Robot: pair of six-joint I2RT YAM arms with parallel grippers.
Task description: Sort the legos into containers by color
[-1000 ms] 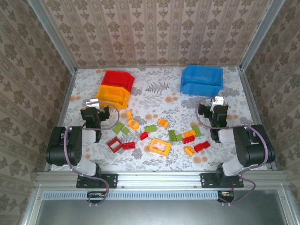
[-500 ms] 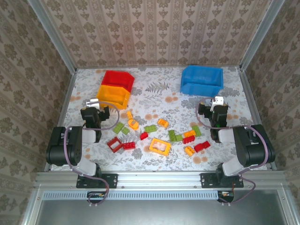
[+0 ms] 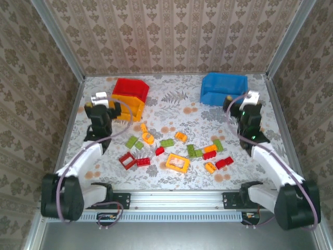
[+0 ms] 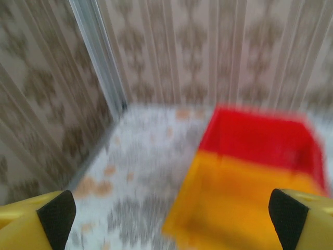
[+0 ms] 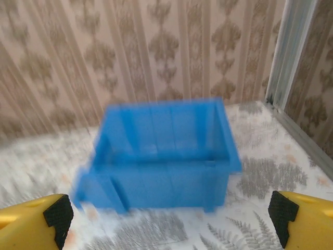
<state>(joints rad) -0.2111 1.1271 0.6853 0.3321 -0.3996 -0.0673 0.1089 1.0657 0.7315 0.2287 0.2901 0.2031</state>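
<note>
Several red, orange and lime green legos lie scattered mid-table, among them a red frame [image 3: 127, 160], an orange frame [image 3: 177, 163], a green brick [image 3: 167, 142] and a red brick [image 3: 225, 163]. At the back left the yellow-orange bin [image 3: 130, 107] stands in front of the red bin [image 3: 131, 87]; the blue bin [image 3: 223, 88] is at the back right. My left gripper [image 3: 101, 105] hovers open just left of the yellow-orange bin [image 4: 244, 203], with the red bin [image 4: 260, 135] behind it. My right gripper [image 3: 244, 104] hovers open near the blue bin [image 5: 166, 156]. Both grippers [image 4: 174, 219] [image 5: 170, 221] hold nothing.
Patterned walls with metal corner posts [image 3: 62, 52] [image 3: 289, 41] close the table on three sides. The floral tabletop [image 3: 177, 99] lies bare between the bins. An aluminium rail [image 3: 177, 198] runs along the near edge.
Both arms have unfolded from their tucked pose and raised their grippers almost straight up. Jaws stay open; legos have not moved.
</note>
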